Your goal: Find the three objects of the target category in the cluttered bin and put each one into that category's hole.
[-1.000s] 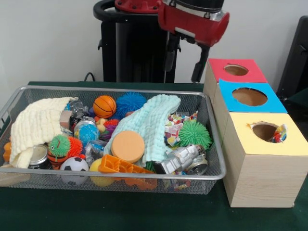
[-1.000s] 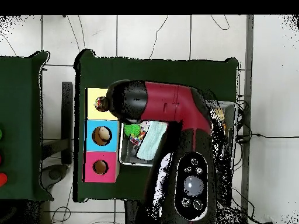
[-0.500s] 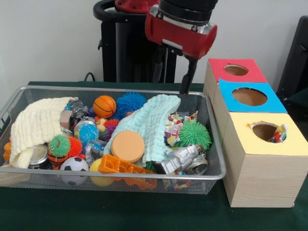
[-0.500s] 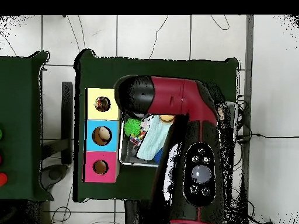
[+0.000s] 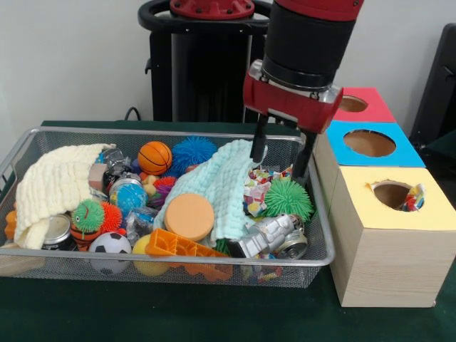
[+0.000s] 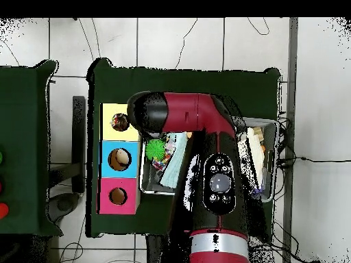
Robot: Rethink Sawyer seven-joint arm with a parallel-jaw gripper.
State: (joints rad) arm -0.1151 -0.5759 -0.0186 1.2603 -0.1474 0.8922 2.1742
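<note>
My gripper (image 5: 279, 159) hangs open above the right end of the wire bin (image 5: 319, 265), nothing between its fingers. Just under it lie a crumpled colourful wrapper (image 5: 258, 189) and a green spiky ball (image 5: 288, 198), with a pale blue cloth (image 5: 217, 179) beside them. Three boxes stand right of the bin: a red-topped hole (image 5: 350, 104), a blue-topped hole (image 5: 369, 143) and a yellow-topped hole (image 5: 392, 194) with a colourful scrap (image 5: 413, 199) at its rim. In the overhead view the arm (image 6: 206, 137) hides the gripper; the green spiky ball (image 6: 155, 148) shows beside it.
The bin also holds a cream cloth (image 5: 53, 185), an orange foam disc (image 5: 189, 216), a small basketball (image 5: 154, 157), a blue spiky ball (image 5: 193, 151), a silver crushed can (image 5: 271, 236), an orange plastic grid (image 5: 178, 246) and a soccer ball (image 5: 110, 244).
The gripper dropped lower but is still above the bin. Bin contents look unmoved.
</note>
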